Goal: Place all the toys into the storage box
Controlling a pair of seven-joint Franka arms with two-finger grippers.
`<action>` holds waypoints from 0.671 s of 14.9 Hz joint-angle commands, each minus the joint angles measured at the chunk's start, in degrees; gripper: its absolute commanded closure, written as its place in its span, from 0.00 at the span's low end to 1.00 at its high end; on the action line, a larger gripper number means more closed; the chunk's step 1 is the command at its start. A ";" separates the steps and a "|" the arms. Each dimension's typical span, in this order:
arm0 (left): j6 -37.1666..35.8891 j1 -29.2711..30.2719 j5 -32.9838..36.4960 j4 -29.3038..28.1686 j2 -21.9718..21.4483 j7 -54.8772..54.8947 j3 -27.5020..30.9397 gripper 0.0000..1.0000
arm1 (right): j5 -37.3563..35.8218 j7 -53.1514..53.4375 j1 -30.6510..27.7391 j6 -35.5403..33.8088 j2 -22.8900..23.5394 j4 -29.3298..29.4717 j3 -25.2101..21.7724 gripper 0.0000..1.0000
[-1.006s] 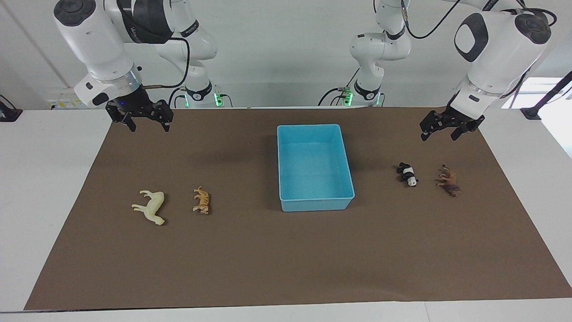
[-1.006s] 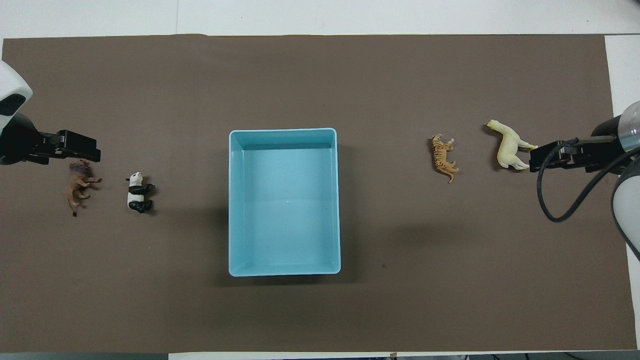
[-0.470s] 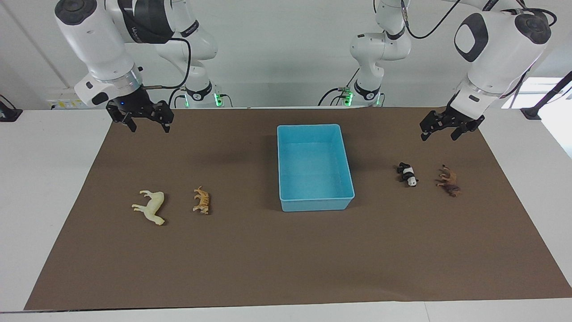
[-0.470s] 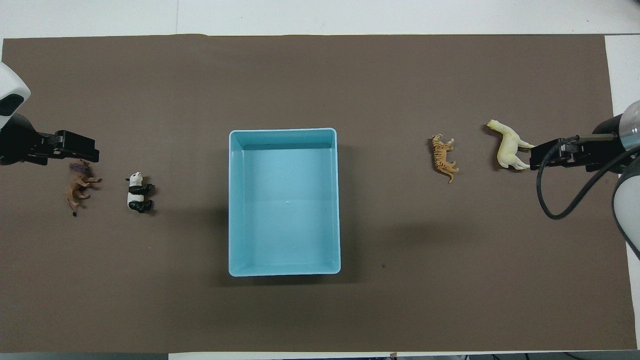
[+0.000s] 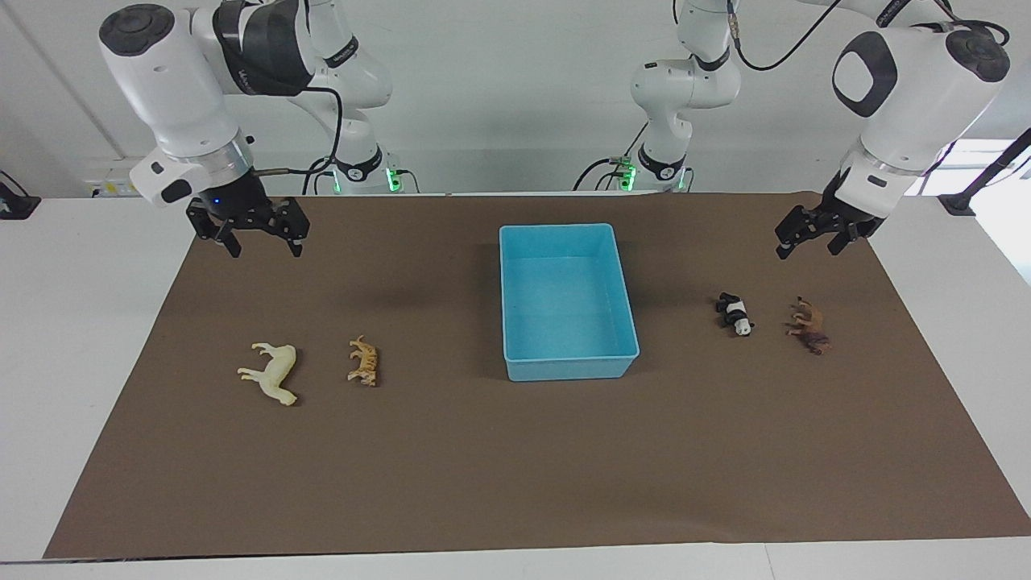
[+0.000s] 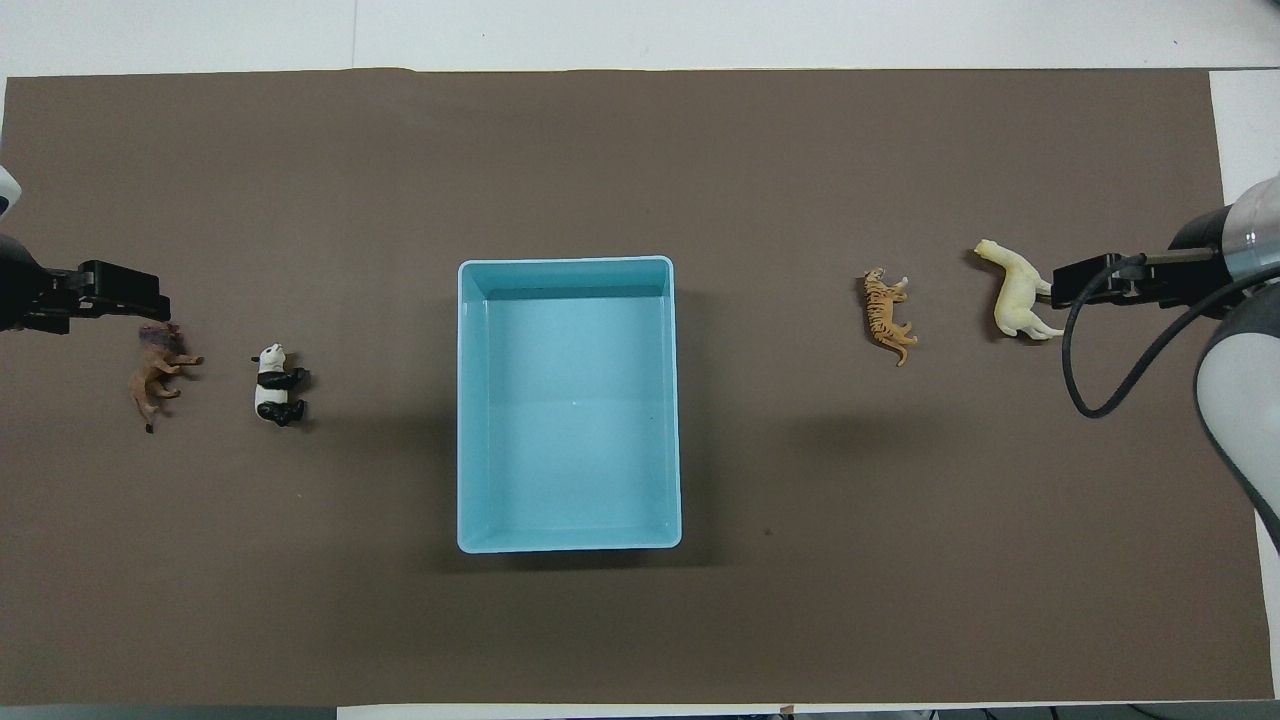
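Note:
The light blue storage box [image 5: 568,368] stands empty in the middle of the brown mat; it also shows in the overhead view [image 6: 468,400]. The cream horse [image 5: 272,372] [image 6: 1015,300] and the orange tiger [image 5: 364,362] [image 6: 888,315] lie toward the right arm's end. The panda [image 5: 736,314] [image 6: 275,385] and the dark brown maned animal [image 5: 809,326] [image 6: 155,375] lie toward the left arm's end. My right gripper [image 5: 259,246] [image 6: 1058,288] is open and empty, raised over the mat beside the horse. My left gripper [image 5: 808,248] [image 6: 150,296] is open and empty, raised over the mat by the maned animal.
The brown mat [image 5: 515,467] covers most of the white table [image 5: 80,322]. Bare mat lies between the box and each pair of toys. The arm bases stand at the robots' edge of the table.
The left gripper has shifted a little outward toward its own end of the table, and the right one a little away from the arm bases. The toys and the box have not moved.

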 commanded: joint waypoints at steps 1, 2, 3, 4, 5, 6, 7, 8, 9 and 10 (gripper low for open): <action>9.56 0.67 0.99 -8.73 -0.22 -3.14 -0.30 0.00 | -0.08 -2.91 -2.08 4.43 3.20 -0.34 0.55 0.00; 15.26 0.59 0.99 -12.51 -0.21 -5.94 -0.39 0.00 | -0.08 -3.78 -2.17 5.66 4.17 -0.34 0.55 0.00; 19.67 0.50 0.99 -15.68 0.05 -8.58 -0.48 0.00 | -0.08 -4.66 -2.17 7.24 5.31 -0.34 0.55 0.00; 22.93 -0.02 0.99 -17.28 1.44 -11.56 -0.48 0.00 | -0.08 -5.36 -2.34 9.25 6.63 -0.42 0.47 0.00; 25.66 -0.55 0.99 -17.56 4.50 -14.64 -0.48 0.00 | -0.08 -5.89 -2.43 11.45 8.29 -0.51 0.47 0.00; 27.95 -0.56 1.07 -17.73 6.27 -15.36 -0.48 0.00 | -0.08 -5.98 -2.87 13.56 9.53 -0.69 0.47 0.00; 29.71 -0.21 1.08 -18.69 6.81 -15.28 -0.48 0.00 | -0.08 -5.98 -3.13 15.06 10.67 -0.78 0.47 0.00; 30.86 -0.12 0.99 -20.70 6.56 -15.28 -0.39 0.00 | -0.08 -5.55 -3.22 16.03 11.82 -1.04 0.38 0.00; 32.70 0.14 0.99 -22.72 6.47 -15.37 -0.48 0.00 | -0.08 -5.02 -3.31 17.17 12.96 -1.21 0.38 0.01; 37.07 0.15 0.99 -25.27 6.82 -15.81 -0.48 0.00 | -0.08 -4.06 -3.83 18.66 14.19 -1.91 0.29 0.01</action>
